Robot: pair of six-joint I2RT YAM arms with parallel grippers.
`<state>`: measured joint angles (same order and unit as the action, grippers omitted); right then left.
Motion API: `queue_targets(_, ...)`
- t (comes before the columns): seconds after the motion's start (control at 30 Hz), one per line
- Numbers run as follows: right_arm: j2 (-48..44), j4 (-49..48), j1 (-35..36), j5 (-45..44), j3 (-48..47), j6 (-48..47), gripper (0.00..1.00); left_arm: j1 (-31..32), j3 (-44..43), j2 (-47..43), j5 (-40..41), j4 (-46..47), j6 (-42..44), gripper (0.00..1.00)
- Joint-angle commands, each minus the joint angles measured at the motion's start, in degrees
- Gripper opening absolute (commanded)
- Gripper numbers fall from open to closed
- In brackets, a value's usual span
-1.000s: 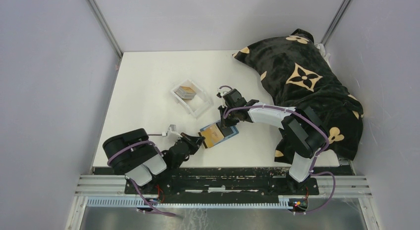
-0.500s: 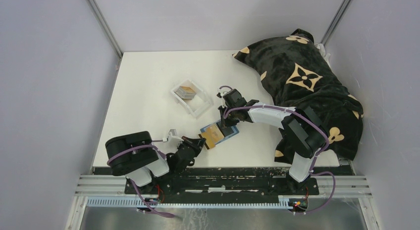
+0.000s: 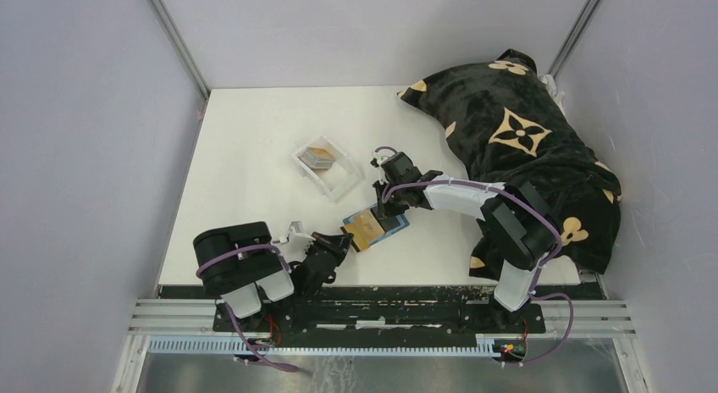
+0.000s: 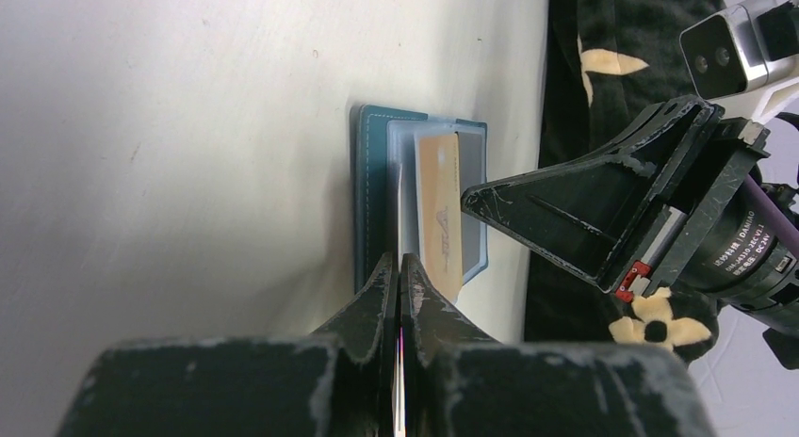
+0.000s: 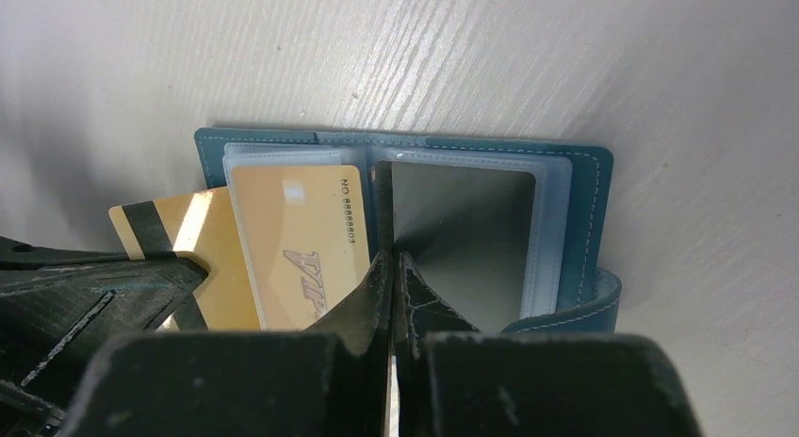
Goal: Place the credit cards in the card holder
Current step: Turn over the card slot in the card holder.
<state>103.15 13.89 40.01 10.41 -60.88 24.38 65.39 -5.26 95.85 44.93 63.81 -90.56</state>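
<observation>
Right wrist: card (image 5: 203,253) perhaps in holder (image 5: 589,211)

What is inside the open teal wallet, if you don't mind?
A gold card sits in one clear sleeve; a second card pokes out its side. The other sleeve looks dark; content unclear.

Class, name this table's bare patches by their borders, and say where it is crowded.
Bare: the far-left table beyond the clear tray, and the strip between the tray and the dark blanket. Crowded: near centre, around the card holder.
</observation>
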Motion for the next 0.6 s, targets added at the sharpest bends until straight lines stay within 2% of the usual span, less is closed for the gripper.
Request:
queue_targets(0.0, 0.5, -1.7, 0.1, 0.1, 0.1, -0.2, 0.01, 0.2, -0.4, -1.2, 3.2, 2.8, 1.2, 0.03)
queue_targets(0.37, 0.3, -1.4, 0.1, -0.1, 0.0, -0.3, 0.01, 0.3, -2.3, -7.0, 2.5, -1.6, 5.4, 0.03)
queue_targets(0.57, -1.9, -1.2, 0.1, -1.9, 0.5, -0.4, 0.01, 0.2, -4.8, -7.1, 2.4, -3.1, 7.6, 0.03)
